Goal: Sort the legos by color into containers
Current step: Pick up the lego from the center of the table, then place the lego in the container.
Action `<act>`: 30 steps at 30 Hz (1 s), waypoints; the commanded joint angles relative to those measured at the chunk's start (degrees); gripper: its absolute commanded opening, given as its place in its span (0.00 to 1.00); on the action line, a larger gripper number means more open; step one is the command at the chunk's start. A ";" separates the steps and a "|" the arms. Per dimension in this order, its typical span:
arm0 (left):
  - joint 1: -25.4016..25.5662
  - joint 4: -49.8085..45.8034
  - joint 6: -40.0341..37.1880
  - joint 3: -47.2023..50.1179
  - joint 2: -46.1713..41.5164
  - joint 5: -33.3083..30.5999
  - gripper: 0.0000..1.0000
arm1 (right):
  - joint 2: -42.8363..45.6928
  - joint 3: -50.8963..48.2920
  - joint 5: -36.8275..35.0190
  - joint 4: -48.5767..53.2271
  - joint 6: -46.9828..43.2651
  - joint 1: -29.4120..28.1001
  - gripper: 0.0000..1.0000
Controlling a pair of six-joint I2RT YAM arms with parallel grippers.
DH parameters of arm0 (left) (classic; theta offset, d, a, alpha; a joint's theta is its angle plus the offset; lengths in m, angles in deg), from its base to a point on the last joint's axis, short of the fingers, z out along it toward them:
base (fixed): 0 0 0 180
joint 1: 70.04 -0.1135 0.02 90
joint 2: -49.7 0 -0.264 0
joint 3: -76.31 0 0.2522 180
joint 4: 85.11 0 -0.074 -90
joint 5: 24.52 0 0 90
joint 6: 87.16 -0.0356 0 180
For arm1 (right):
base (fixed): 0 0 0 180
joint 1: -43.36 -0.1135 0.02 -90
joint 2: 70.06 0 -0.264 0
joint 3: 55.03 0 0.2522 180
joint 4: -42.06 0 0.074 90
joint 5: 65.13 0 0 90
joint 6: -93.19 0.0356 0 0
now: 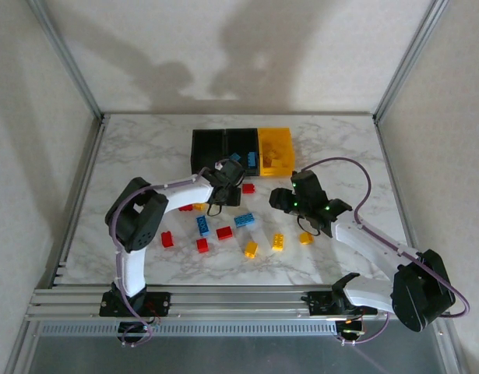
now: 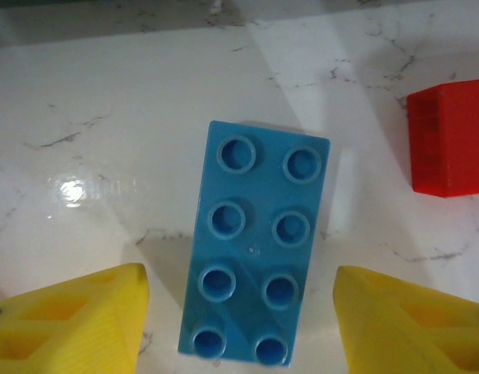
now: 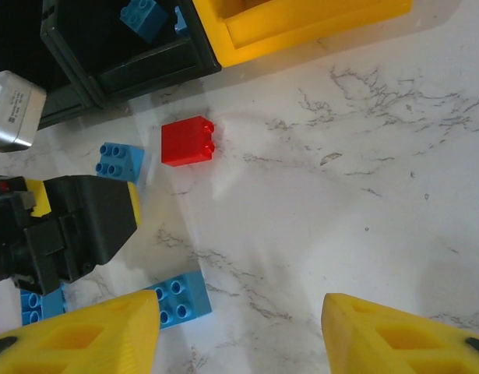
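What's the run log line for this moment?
left gripper: open, astride blue brick, gaps both sides | right gripper: open, empty, above bare table | sorting: unfinished, loose bricks outside bins

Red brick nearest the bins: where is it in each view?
Top external: the red brick lies just below the middle black bin, right of the left gripper.
Left wrist: the red brick at the right edge, upper half.
Right wrist: the red brick upper left of centre, below that bin.
Shared landmark: the blue brick to its left in both wrist views.
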 commanded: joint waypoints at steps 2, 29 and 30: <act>0.19 0.20 -0.02 -2.02 1.28 -1.86 0.52 | 1.23 -0.59 -0.72 -0.38 0.41 -0.52 0.57; 0.03 -13.02 -2.94 -28.12 4.81 -1.86 0.20 | 1.09 0.27 -1.69 -1.12 -0.04 -0.59 0.57; -0.22 -13.73 -2.93 -30.44 6.59 -1.94 0.20 | 1.45 -0.10 -1.70 -1.24 0.13 -0.52 0.56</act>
